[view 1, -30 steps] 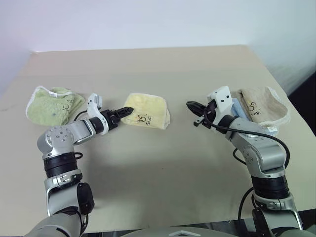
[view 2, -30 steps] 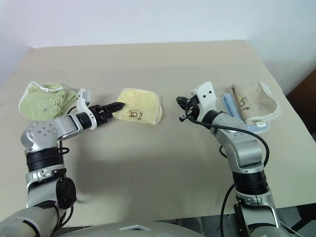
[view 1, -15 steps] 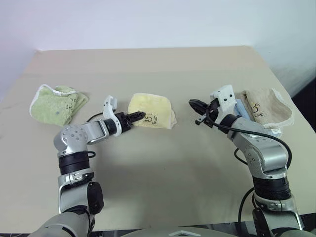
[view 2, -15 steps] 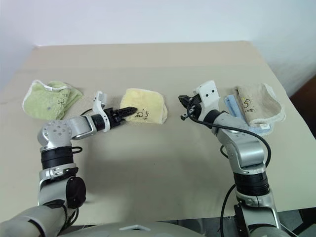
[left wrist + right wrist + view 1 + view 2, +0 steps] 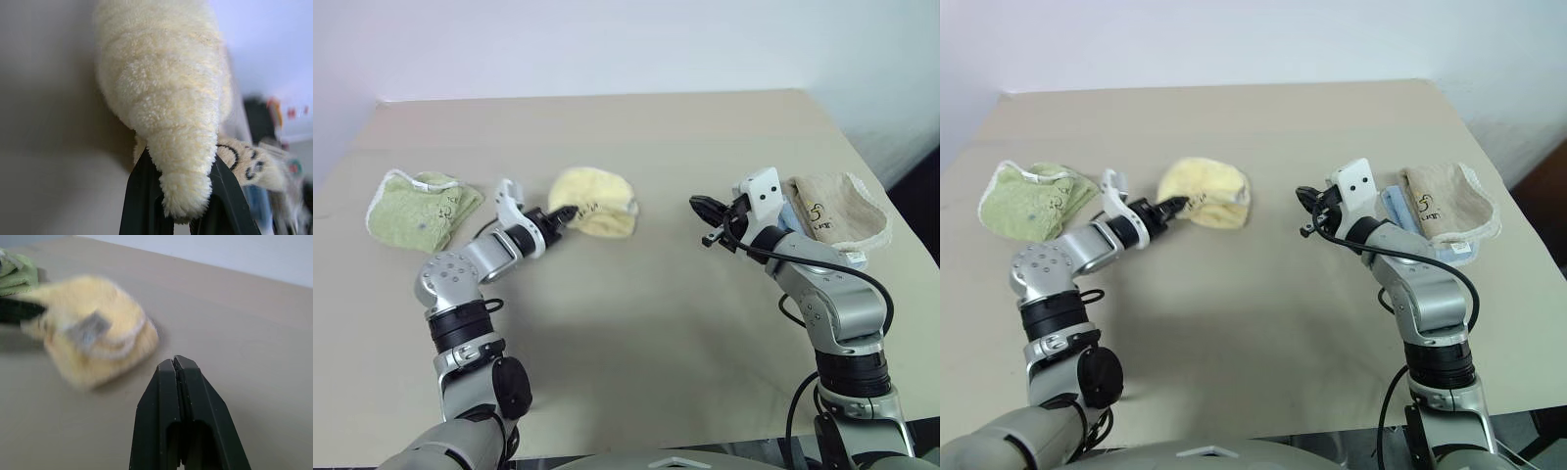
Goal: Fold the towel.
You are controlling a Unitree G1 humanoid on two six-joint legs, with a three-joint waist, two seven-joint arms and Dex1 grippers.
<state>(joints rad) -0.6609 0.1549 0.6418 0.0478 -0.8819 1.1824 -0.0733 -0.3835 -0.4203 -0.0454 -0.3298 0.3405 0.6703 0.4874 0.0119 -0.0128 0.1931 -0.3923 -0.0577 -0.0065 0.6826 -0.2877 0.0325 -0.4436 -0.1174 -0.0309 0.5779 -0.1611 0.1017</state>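
Left claw: the left gripper (image 5: 560,213) is clamped on the near-left corner of the towel (image 5: 595,202). In the left wrist view a thick roll of yellow cloth sits pinched between its two black fingers (image 5: 144,196).
Right claw: the right gripper (image 5: 701,207) is squeezed closed with nothing in it. In the right wrist view its fingers (image 5: 171,396) press flat against each other. It hangs above the table, well apart from the towel.
Where the towel is: near the middle of the tan table (image 5: 636,323), a bit toward the robot's left. It lies between the two claws.
Things around: a green towel (image 5: 419,206) lies far to the left, on its own. A beige towel (image 5: 832,215) lies far to the right on top of something light blue (image 5: 1393,209), just behind the right arm.
In the way: nothing sits between the towel and either claw. The table in front of the towel is bare.
Which way the towel points: it is bunched into a rounded lump, longer from side to side than from front to back. The pinched corner points toward the left claw and looks lifted a little off the table. The rest seems to rest on the table, though that is hard to tell for sure.
Marks: a small dark stitched mark (image 5: 244,159) shows by the held corner. A whitish edge runs along the right end.
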